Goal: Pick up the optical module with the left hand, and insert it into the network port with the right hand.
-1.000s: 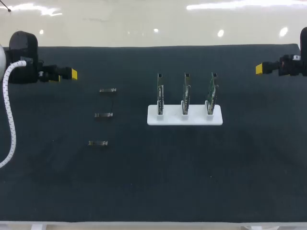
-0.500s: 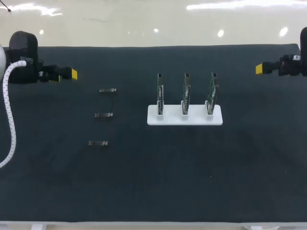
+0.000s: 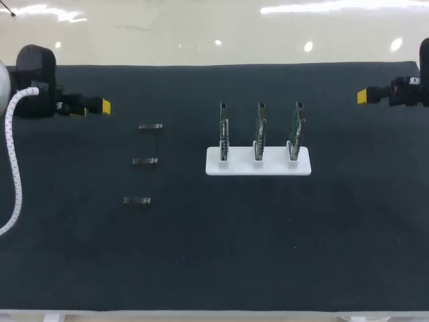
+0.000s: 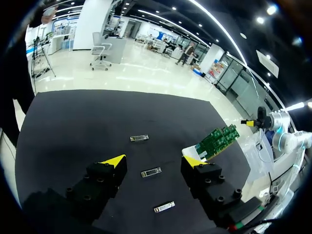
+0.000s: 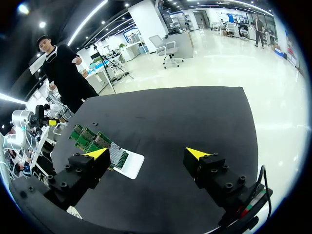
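Slightly, the yellow-tipped left gripper, released and empty, has edged toward the small silver optical modules left of the white card stand: pickup is starting; the right gripper idles, released.

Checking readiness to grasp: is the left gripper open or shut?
Open. In the left wrist view the left gripper has its yellow-tipped fingers wide apart, holding nothing; optical modules lie on the table.

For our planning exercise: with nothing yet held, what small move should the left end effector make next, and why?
Probably move the left end effector toward the nearest optical module and down over it: it is open and empty, and all three modules lie untouched.
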Robot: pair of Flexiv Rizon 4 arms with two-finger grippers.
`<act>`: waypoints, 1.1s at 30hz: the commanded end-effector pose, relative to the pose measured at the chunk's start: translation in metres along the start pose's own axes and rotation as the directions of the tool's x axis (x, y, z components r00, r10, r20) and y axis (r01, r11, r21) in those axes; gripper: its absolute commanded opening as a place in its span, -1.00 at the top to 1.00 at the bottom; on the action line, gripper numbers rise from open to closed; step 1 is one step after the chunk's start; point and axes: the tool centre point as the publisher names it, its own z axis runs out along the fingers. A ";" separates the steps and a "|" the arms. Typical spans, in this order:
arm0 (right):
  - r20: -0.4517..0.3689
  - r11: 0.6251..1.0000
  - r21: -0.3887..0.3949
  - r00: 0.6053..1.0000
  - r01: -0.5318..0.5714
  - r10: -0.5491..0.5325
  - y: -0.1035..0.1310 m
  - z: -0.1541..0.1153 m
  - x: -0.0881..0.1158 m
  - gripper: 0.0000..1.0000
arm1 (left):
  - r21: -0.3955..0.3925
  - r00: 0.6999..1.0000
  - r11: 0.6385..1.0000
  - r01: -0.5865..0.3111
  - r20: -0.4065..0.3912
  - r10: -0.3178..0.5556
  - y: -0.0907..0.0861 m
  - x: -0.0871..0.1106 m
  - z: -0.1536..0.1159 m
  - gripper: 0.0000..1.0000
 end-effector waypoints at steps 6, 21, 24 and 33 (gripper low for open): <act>0.001 1.000 0.005 1.000 -0.001 0.001 0.001 0.000 0.000 -1.00 | 0.055 0.968 0.980 -0.192 -0.151 0.198 0.005 0.012 -0.019 -1.00; 0.001 1.000 0.005 1.000 -0.001 0.001 0.001 0.000 0.000 -1.00 | 0.140 0.815 0.891 -0.431 -0.362 0.451 0.019 0.030 -0.033 -1.00; 0.001 1.000 0.005 1.000 -0.001 0.001 0.001 0.000 0.000 -1.00 | 0.157 0.760 0.861 -0.483 -0.414 0.501 0.021 0.031 -0.036 -1.00; 0.001 1.000 0.005 1.000 -0.001 0.001 0.001 0.000 0.000 -1.00 | 0.234 0.613 0.739 -0.632 -0.432 0.661 0.031 0.040 -0.047 -1.00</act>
